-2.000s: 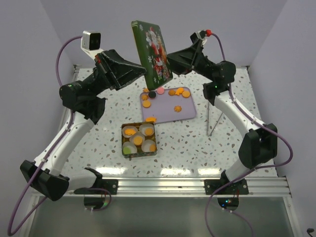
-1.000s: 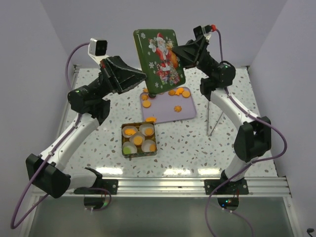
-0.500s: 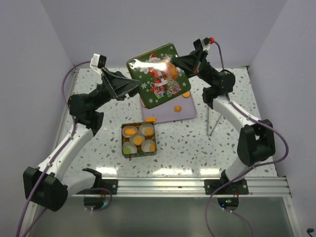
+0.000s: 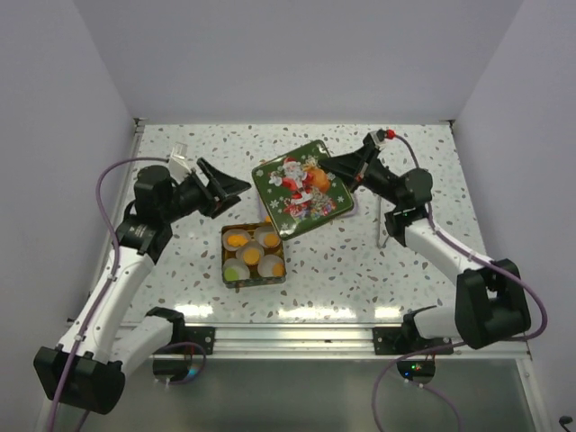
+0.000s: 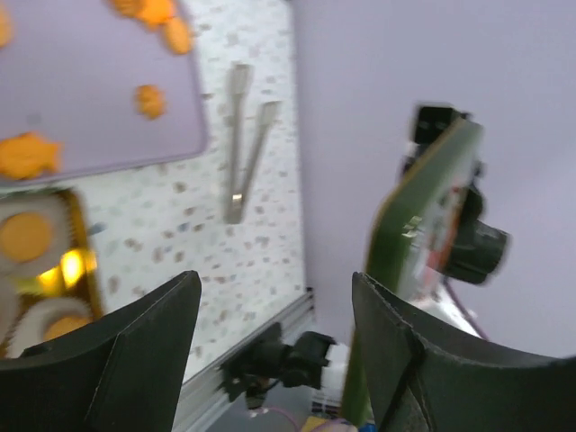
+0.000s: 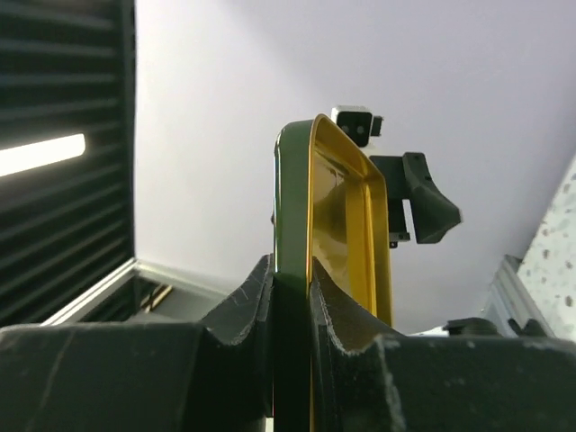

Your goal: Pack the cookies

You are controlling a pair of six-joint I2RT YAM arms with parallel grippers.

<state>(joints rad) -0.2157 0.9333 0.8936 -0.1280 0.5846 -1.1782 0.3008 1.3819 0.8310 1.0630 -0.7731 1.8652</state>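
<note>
Top view: right gripper [image 4: 328, 167] pinches edge of Santa lid [image 4: 300, 187], lid tilted low, likely bound for tin [image 4: 255, 283]; cookies [image 4: 251, 256] sit in tin; left gripper [image 4: 236, 193] spread wide, clear of lid.
Left wrist: more cookies loose on purple tray [image 5: 108, 99]; tongs [image 5: 245, 135] beside it.
Right wrist: fingers [image 6: 234, 315] clamp lid rim.

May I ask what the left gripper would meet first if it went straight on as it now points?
The left gripper would most likely meet the green tin lid, held by the right gripper; depth is unclear, so it might slip past.
</note>
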